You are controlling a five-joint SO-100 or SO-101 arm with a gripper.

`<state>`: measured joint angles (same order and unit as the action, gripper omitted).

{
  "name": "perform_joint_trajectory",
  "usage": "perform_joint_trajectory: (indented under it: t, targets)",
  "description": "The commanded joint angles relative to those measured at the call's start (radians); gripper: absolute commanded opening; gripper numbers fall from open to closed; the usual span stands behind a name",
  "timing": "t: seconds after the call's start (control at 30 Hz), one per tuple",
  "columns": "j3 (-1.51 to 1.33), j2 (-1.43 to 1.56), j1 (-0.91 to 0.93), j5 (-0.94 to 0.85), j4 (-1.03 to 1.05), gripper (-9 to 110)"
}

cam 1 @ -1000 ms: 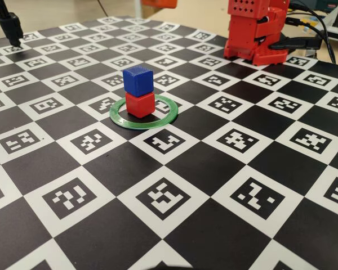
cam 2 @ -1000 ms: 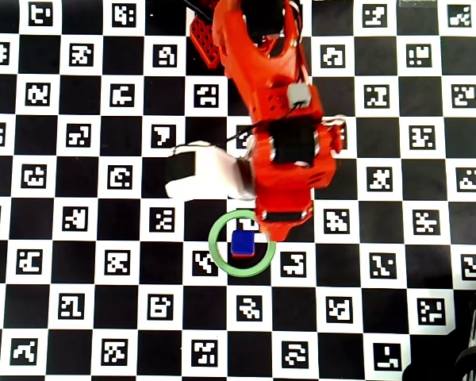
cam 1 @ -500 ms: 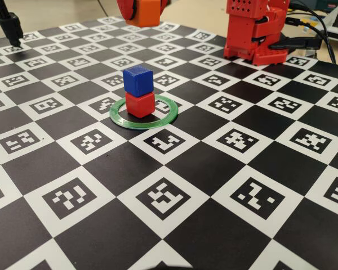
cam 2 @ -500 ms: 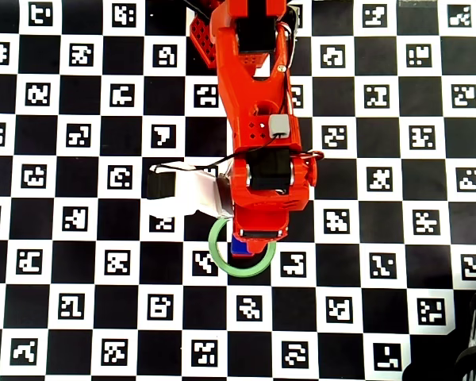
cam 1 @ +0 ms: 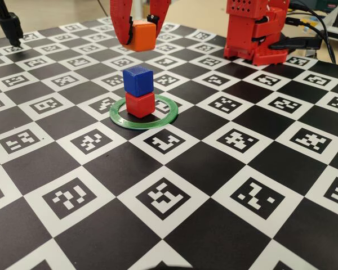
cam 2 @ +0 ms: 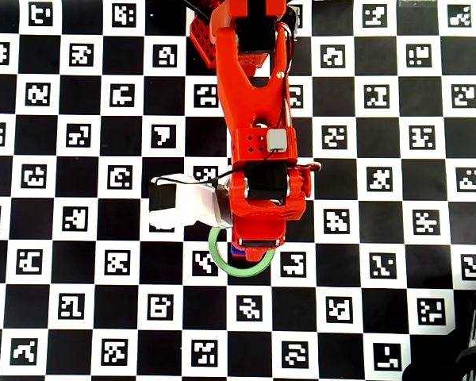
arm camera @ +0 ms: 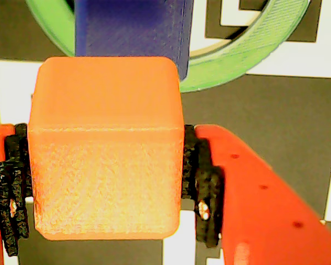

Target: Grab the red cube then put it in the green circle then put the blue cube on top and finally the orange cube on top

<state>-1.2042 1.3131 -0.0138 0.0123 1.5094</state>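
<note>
Claw is clamped on the orange cube by its two side faces, held in the air above and a bit behind the stack: blue cube on red cube inside the green circle on the bench. Orange cube looks light, rigid plastic w/ rounded edges; smooth faces may slip, so pads should sit mid-face, square. Blue shows fine layer lines, ring thin & flat

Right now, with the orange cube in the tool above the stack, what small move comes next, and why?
Probably ease the tool straight down, nudging toward the camera in the fixed view. The smooth orange plastic cube is clamped, hanging clear above and slightly behind the deep-blue printed cube, which sits on the matte red cube inside the flat green ring.
</note>
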Motion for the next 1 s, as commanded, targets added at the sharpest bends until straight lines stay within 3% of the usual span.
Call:
perform_joint_trajectory:
  t: [0.0,0.97]
  targets:
    - [0.003,0.011,0.015,-0.009,-0.032,2]
    - [-0.077,-0.009,0.038,-0.032,-0.1,2]
